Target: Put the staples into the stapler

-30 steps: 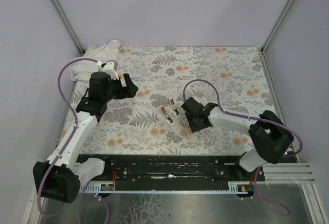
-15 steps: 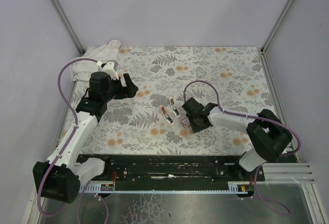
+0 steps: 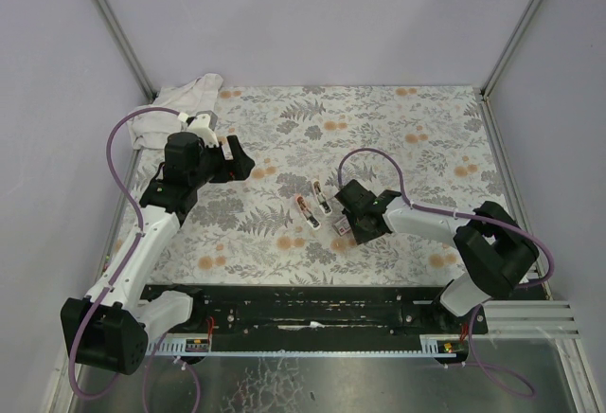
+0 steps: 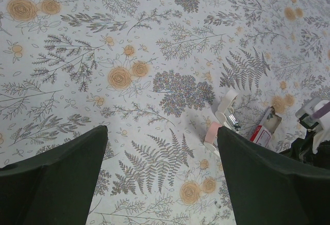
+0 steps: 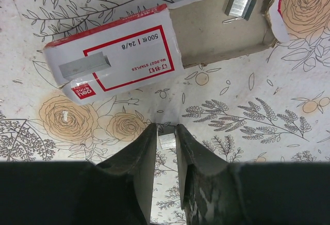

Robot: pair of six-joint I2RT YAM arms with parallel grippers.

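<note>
Item: staple strip (image 5: pixel 166 141), short, loose on the cloth just outside the staple box (image 5: pixel 113 54), on the wrist side.
Right gripper (image 5: pixel 166 132): jaws narrowed against both sides of the strip; a firm clamp cannot be told.
Left gripper (image 4: pixel 161 132): jaws wide apart, holding nothing, well away from the box.
Stapler (image 4: pixel 225 112): open, just left of the box, nearer the right arm.

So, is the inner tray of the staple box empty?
No, a short strip of staples lies in the slid-out tray, near its open end.
</note>
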